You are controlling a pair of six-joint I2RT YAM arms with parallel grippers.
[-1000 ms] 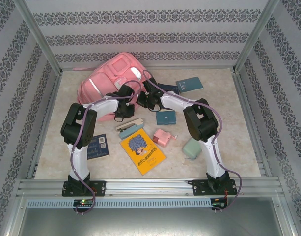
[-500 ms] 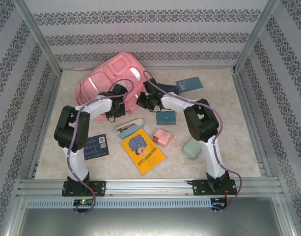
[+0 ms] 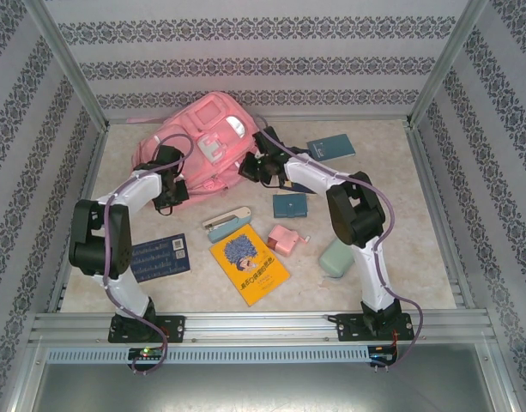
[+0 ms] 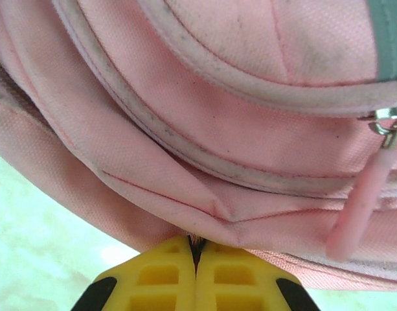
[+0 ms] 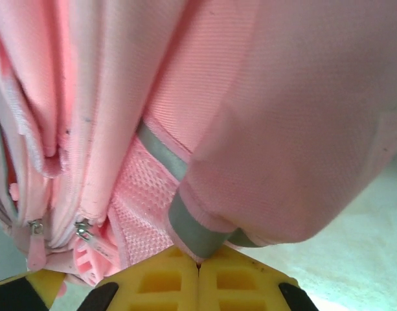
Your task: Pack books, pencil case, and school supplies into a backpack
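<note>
Pink fabric backpack (image 3: 194,116), at the far side of the pale counter (image 3: 417,223) and left of centre, pinched from both sides.
Dark navy flat book (image 3: 160,257) lies at the near left. Left jaws are pressed together on a fold at the bag's near-left edge; right jaws are closed too, nipping a grey-trimmed hem at its right edge. Nearer, mid-counter, rest a teal-and-white oblong item (image 3: 226,221), a yellow book with a blue round picture (image 3: 250,269), a pink boxy thing (image 3: 284,240) and a small teal square pad (image 3: 289,205). Farther right sit a mint rounded object (image 3: 335,257) and a teal book (image 3: 331,147).
</note>
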